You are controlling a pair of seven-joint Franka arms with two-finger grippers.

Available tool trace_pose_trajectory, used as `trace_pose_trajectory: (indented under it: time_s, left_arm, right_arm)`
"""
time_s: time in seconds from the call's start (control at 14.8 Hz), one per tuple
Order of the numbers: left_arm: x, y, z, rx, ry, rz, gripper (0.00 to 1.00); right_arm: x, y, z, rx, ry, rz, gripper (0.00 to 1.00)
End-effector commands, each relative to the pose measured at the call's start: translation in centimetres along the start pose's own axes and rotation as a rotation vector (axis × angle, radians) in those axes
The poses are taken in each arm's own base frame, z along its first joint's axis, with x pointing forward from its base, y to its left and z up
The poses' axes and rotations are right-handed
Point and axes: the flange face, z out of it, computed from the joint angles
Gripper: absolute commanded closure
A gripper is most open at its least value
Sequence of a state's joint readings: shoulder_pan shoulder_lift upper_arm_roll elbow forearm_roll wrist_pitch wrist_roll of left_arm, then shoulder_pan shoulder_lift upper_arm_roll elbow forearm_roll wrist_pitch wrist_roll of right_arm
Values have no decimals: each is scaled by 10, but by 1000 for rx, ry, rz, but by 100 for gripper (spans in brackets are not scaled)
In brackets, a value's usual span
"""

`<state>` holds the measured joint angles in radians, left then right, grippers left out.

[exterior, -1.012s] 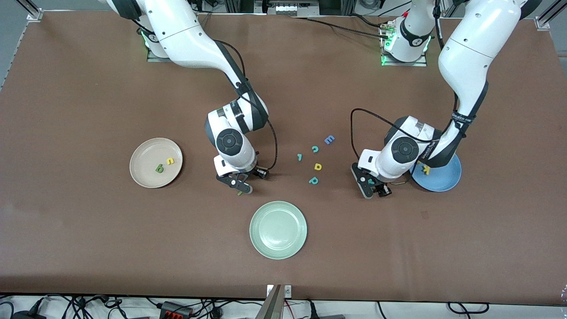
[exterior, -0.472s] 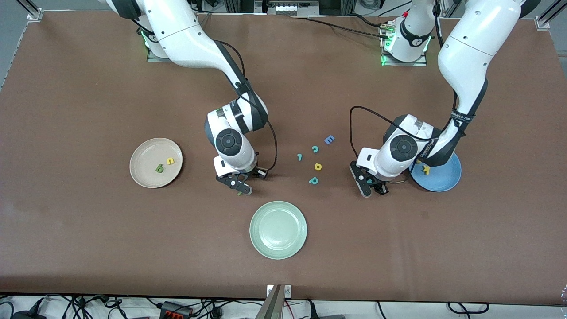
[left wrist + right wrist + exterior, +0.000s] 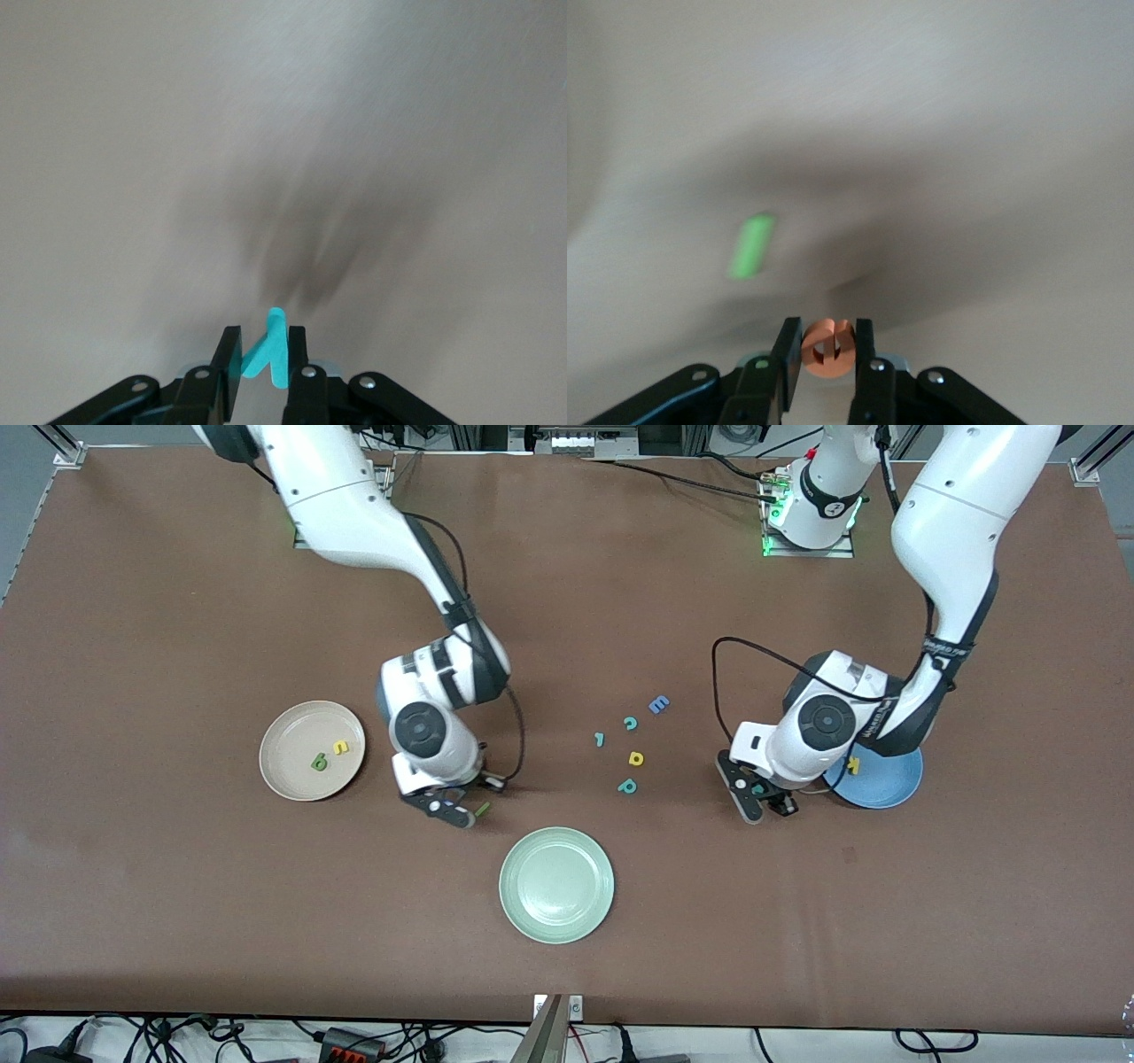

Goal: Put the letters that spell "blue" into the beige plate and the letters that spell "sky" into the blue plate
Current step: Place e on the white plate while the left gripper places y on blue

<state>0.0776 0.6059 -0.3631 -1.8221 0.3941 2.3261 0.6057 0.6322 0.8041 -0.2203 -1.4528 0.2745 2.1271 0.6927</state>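
Front view first: both of your arms have just pinched shut and started carrying. The right gripper (image 3: 447, 808) has slid off toward 9 o'clock, where the beige plate (image 3: 282, 731) sits with b (image 3: 319, 762) and u (image 3: 340, 747) already in it. The green l (image 3: 482, 810) is lying on the table just beside that gripper, at its 3 o'clock, so it wasn't the one picked. The left gripper (image 3: 760, 797) has nudged toward the blue plate (image 3: 895, 784) at 3 o'clock. k (image 3: 853, 764) shows in there, but the arm covers the upper part of the plate, so I can't tell about s. The spare letters (image 3: 630, 724) around the middle and the green plate (image 3: 556, 884) at 6 o'clock look untouched.

Left wrist view: jaws nearly together, clamped on the teal y (image 3: 273, 350), which stands tilted between the fingers (thin grip, but it's holding). Only table underneath, so it isn't over the plate yet.

Right wrist view: jaws closed on the orange e (image 3: 827, 348), sitting square between the pads. The green blur on the table nearby is the l.

So you've now got two letters in hand at once. I'd guess y completes "sky" if s is in there, and "blue" needs this e dropped, then one more trip for l.
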Motion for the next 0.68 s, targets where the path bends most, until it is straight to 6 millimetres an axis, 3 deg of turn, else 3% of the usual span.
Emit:
trace_pose_trajectory:
  time_s: [0.0, 0.14, 0.27, 0.34, 0.61]
  left_arm:
    - [-49, -26, -31, -4, -77, -81, 90]
    - [-89, -47, -34, -28, -113, -209, 90]
    - [-113, -57, -28, -50, -125, -270, 90]
    - [-119, -56, -23, -74, -120, -296, 90]
    - [-105, -21, -24, -148, -158, -292, 85]
  right_arm:
    - [17, 61, -20, -36, -77, -58, 86]
    - [19, 101, -23, -60, -97, -73, 86]
    - [21, 142, -24, -71, -126, -123, 86]
    - [26, 163, -23, -80, -137, -148, 86]
    - [44, 229, -30, -117, -231, -203, 86]
